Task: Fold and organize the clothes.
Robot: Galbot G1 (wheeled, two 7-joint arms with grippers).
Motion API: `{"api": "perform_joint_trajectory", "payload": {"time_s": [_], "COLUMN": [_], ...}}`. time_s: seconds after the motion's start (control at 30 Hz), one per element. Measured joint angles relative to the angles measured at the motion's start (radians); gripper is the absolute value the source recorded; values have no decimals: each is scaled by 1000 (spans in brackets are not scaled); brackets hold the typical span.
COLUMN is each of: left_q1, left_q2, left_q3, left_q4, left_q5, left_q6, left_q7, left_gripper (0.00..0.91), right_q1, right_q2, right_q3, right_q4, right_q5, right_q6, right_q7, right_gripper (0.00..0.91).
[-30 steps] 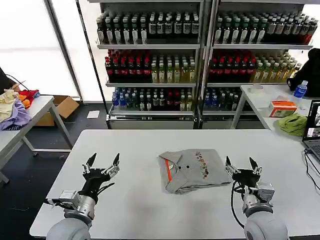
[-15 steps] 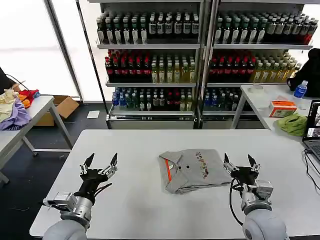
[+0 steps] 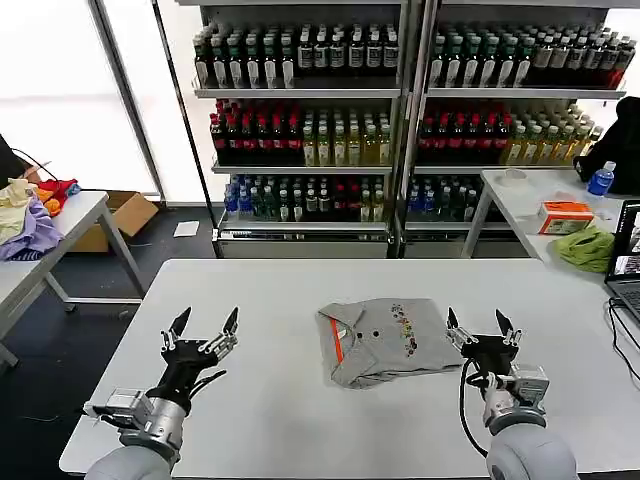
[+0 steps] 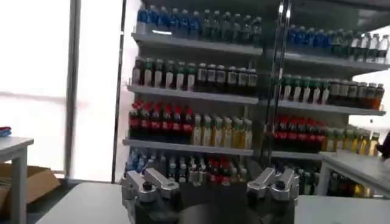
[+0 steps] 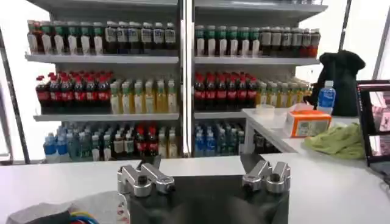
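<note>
- Counter (image 3: 300, 420), white, carries one folded shirt.
- Shirt (image 3: 385, 341), light grey with orange neck trim and a chest print, lies folded at the counter's middle, slightly right.
- Left gripper (image 3: 204, 328) hangs over the near left of the counter, fingers spread, holding nothing.
- Right gripper (image 3: 481, 326) sits just right of the shirt, fingers spread, empty.

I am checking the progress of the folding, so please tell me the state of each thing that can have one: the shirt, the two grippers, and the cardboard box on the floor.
Shirt: folded, lying flat on the table, print facing up.
Left gripper: open, empty, above the table, apart from the shirt.
Right gripper: open, empty, just beside the shirt's edge.
Cardboard box: open.
</note>
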Motion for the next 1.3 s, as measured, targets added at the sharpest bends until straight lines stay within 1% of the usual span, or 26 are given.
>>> {"api": "perform_joint_trajectory", "payload": {"time_s": [0.37, 0.67, 1.03, 1.3], "left_q1": [24, 37, 29, 16], "left_q2": [-7, -18, -15, -7], "left_q3": [-10, -18, -12, -10], "left_q4": [-37, -49, -43, -32], "left_q5": [30, 68, 85, 87], "left_q6": [43, 62, 64, 65], "left_q7": [-14, -12, -21, -12], "left_gripper": [907, 907, 907, 907], "right_q1": [-14, -15, -10, -17], "right_q2": [-5, -1, 4, 3], "right_q3": [7, -5, -19, -5], "right_q4": [17, 14, 7, 7], "right_q5": [0, -5, -23, -22], "right_q6": [-4, -7, -19, -17], "right_q7": [3, 5, 7, 5], "right_gripper": [907, 907, 907, 907]}}
